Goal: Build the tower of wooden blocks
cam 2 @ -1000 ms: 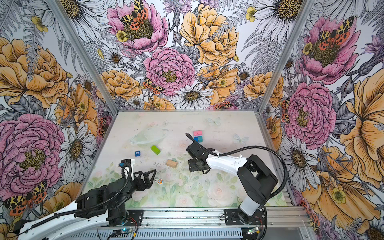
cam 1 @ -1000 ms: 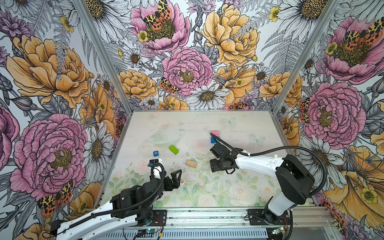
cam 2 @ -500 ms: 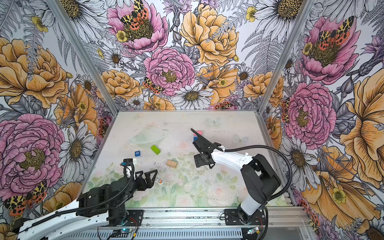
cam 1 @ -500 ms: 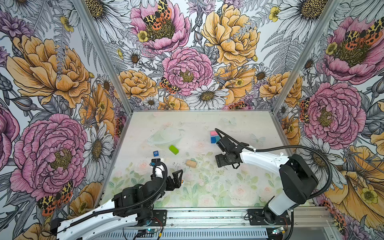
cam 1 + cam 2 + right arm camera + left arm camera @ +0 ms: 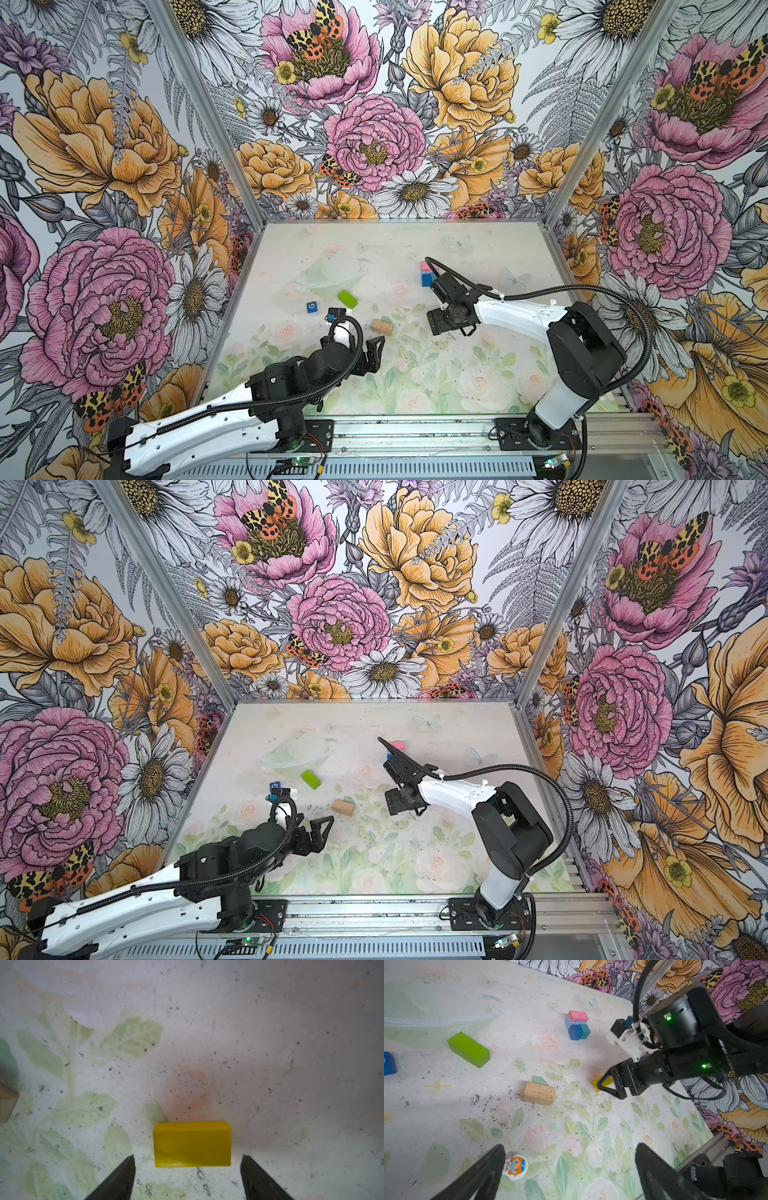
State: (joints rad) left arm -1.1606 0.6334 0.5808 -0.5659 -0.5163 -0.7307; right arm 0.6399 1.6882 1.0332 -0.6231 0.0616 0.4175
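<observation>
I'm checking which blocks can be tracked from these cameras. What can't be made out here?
- Yellow brick: unseen in both top views, under the right tool.
- Tower: its right side hidden by the right wrist in both top views.
- Bare-wood brick: cut off by the right wrist view's edge.
- Dark blue cube: cut off by the left wrist view's edge.

The right gripper has moved over the yellow brick.
</observation>
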